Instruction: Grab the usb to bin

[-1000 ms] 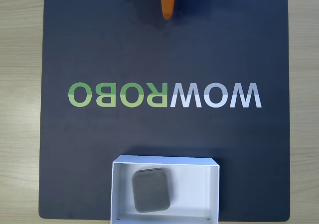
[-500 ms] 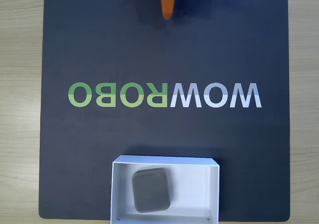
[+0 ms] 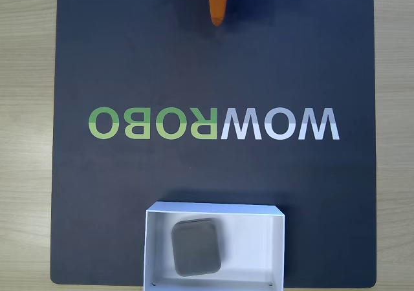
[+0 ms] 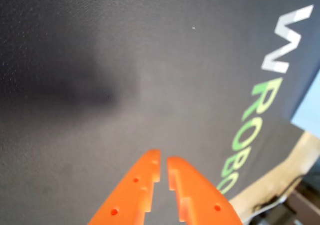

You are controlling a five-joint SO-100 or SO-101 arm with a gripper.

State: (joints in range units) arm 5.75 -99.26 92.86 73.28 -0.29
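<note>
Fixed view says it all really: the usb (image 3: 196, 247) is lying flat on the floor of the bin (image 3: 255, 249), a bit left of the middle, its top edge just below the back wall. The bin sits at the bottom edge of the dark mat (image 3: 129, 64), below the mirrored WOWROBO lettering (image 3: 213, 123). Nothing has shifted over the last second; usb, bin and arm all look exactly the same. The hand (image 3: 218, 21) is parked way up at the top edge, well apart from the bin. Wrist view shows its 2 orange fingers (image 4: 137, 185) nearly closed, only a thin slit between the tips, holding nothing, over bare mat. So the drop looks done and the arm seems retired. Pale wood worktop (image 3: 26, 110) shows around the mat.
</note>
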